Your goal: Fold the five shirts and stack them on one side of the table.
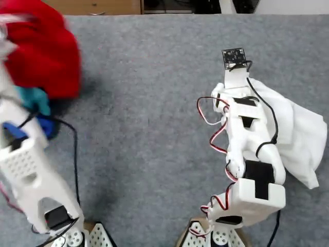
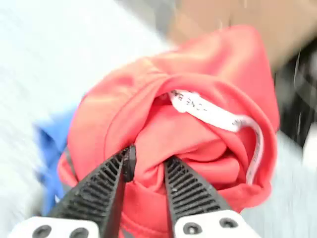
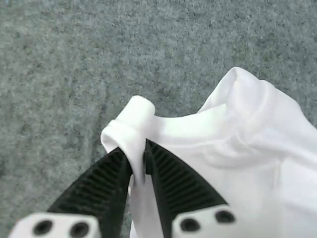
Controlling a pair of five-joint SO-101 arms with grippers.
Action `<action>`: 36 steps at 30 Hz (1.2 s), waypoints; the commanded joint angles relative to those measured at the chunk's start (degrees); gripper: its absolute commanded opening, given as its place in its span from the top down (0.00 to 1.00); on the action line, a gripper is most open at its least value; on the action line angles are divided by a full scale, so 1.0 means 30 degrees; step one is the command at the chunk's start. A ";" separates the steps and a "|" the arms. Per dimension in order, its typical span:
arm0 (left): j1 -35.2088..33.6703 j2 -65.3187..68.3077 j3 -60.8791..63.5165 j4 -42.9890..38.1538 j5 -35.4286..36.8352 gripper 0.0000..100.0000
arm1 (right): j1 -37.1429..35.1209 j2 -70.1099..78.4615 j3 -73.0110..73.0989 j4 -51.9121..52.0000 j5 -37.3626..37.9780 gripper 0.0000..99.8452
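Judging from how the things lie, the task is at its beginning; no folded shirt or stack is to be seen on the grey surface (image 1: pixel 144 103). The left end effector (image 2: pixel 148 163) is nearly closed, with a thick fold of the red shirt (image 2: pixel 198 99) pinched between its jaws; in the high view this shirt sits at the far left corner, above a teal shirt (image 1: pixel 33 98) and a blue shirt (image 1: pixel 46 126); it is blurred there, so it is perhaps lifted off the pile, but I cannot say this surely. The right end effector (image 3: pixel 138 156) is closed on a rolled edge of the white shirt (image 3: pixel 237 148), which lies crumpled on the right side, partly under that arm. The step in hand seems to be taking a shirt for spreading; the next move calls for drawing one garment to the open middle and laying it flat, without dragging the neighbours along.
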State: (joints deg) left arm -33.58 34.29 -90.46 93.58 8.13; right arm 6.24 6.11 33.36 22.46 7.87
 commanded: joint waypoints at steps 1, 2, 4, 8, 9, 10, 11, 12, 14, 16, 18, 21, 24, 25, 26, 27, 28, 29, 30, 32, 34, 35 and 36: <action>-0.1846 -0.1890 0.0059 -0.1788 0.0029 0.98 | -0.0308 -0.0923 -0.0220 -0.0293 0.0176 1.00; -0.2022 -0.1714 0.0791 -0.1817 0.0029 0.98 | -0.0337 -0.0923 -0.0220 -0.0293 0.0176 1.00; -0.1993 -0.1040 0.3018 -0.1758 0.0000 0.98 | -0.0337 -0.0923 -0.0220 -0.0293 0.0176 1.00; -0.1700 0.1245 0.7736 -0.2462 -0.0205 0.98 | -0.0308 -0.0923 -0.0220 -0.0293 0.0176 1.00; -0.1700 0.2037 0.8821 -0.2960 -0.0557 0.98 | -0.0278 -0.0923 -0.0190 -0.0293 0.0176 1.00; -0.1788 0.2652 0.9700 -0.3370 -0.0967 0.98 | -0.0278 -0.0923 -0.0190 -0.0293 0.0176 1.00; -0.1817 0.3297 1.0198 -0.3516 -0.1231 0.98 | -0.0249 -0.0923 -0.0161 -0.0264 0.0176 1.00; -0.1846 0.3766 1.0403 -0.3341 -0.1348 0.98 | -0.0220 -0.0923 -0.0132 -0.0264 0.0264 1.00; -0.1582 0.3883 0.9963 -0.1612 -0.1319 0.92 | -0.0220 -0.0952 0.0015 -0.0234 0.0908 1.00; -0.0879 0.3560 0.8703 0.0879 -0.1348 0.83 | -0.0396 -0.1070 -0.0044 0.0410 0.1260 1.00; -0.0352 0.2974 0.6945 0.2520 -0.2813 0.73 | -0.1245 -0.1275 -0.0864 0.2315 0.1670 1.00; -0.0352 0.1158 0.6066 0.2462 -0.6623 0.62 | -0.2916 -0.2359 -0.3062 0.6681 0.2227 1.00; -0.0440 -0.1861 0.6418 0.2462 -0.6652 0.59 | -0.5231 -0.3971 -0.5934 1.0051 0.2725 1.00; -0.0615 -0.2857 0.6711 0.2462 -0.6623 0.59 | -0.6110 -0.4440 -0.7136 1.1077 0.2842 1.00; -0.0791 -0.3824 0.7092 0.2462 -0.6623 0.59 | -0.7136 -0.4850 -0.8484 1.2073 0.2842 1.00; -0.0938 -0.4733 0.7648 0.2462 -0.6593 0.59 | -0.8132 -0.5172 -1.0007 1.3070 0.2784 1.00; -0.1114 -0.5582 0.8381 0.2462 -0.6593 0.59 | -0.9216 -0.5260 -1.1531 1.3861 0.2725 1.00; -0.1143 -0.6344 0.9289 0.2462 -0.6593 0.59 | -1.0330 -0.5289 -1.3172 1.4652 0.2696 1.00; -0.1201 -0.7106 1.0286 0.2462 -0.6593 0.59 | -1.1385 -0.5231 -1.4901 1.5267 0.2667 1.00; -0.1495 -0.8571 1.2630 0.2432 -0.6593 0.59 | -1.3289 -0.4850 -1.8066 1.5766 0.2110 1.00; -0.1582 -0.9714 1.4886 0.2403 -0.6593 0.59 | -1.4608 -0.4176 -2.1114 1.5795 0.1436 1.00; -0.1612 -1.0212 1.5883 0.2403 -0.6593 0.59 | -1.4960 -0.3766 -2.2608 1.5795 0.1231 1.00; -0.1612 -1.0652 1.6821 0.2374 -0.6564 0.59 | -1.5165 -0.3267 -2.4103 1.5795 0.0967 1.00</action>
State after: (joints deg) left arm -37.63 8.09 -47.47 100.18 -11.30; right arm -35.43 -5.05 -22.90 69.58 12.88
